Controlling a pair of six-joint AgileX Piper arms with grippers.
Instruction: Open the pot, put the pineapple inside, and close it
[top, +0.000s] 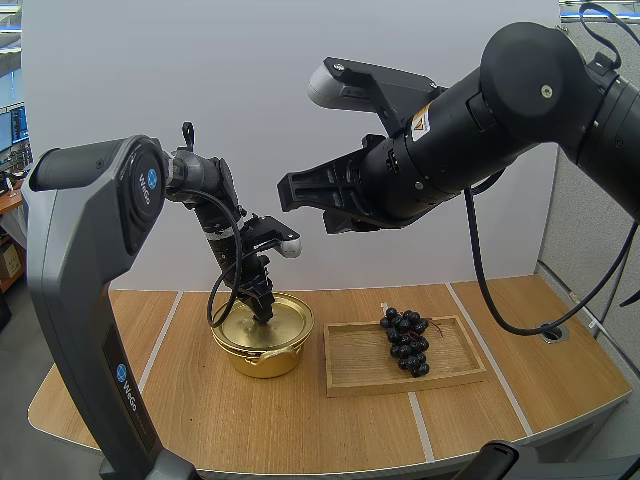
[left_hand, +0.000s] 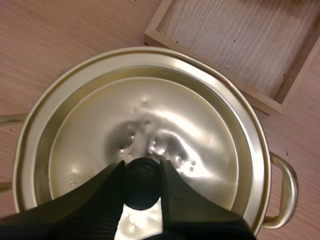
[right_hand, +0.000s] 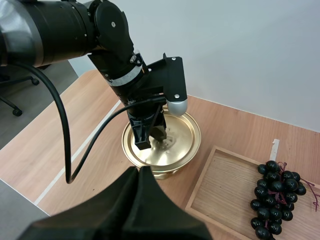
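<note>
Your left jaws are pinching the black knob (left_hand: 142, 189) of the lid (left_hand: 150, 120), which is sitting on the gold pot (top: 262, 356). Your right jaws are hanging pressed together, holding nothing, high over the desk (top: 300, 430). The grapes (top: 405, 340) are lying in the wooden tray (top: 352, 368) just beside the pot.

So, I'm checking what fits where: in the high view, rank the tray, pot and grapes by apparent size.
tray, largest
pot, next
grapes, smallest
All lie at a similar distance from the camera, so the order seems safe.
</note>
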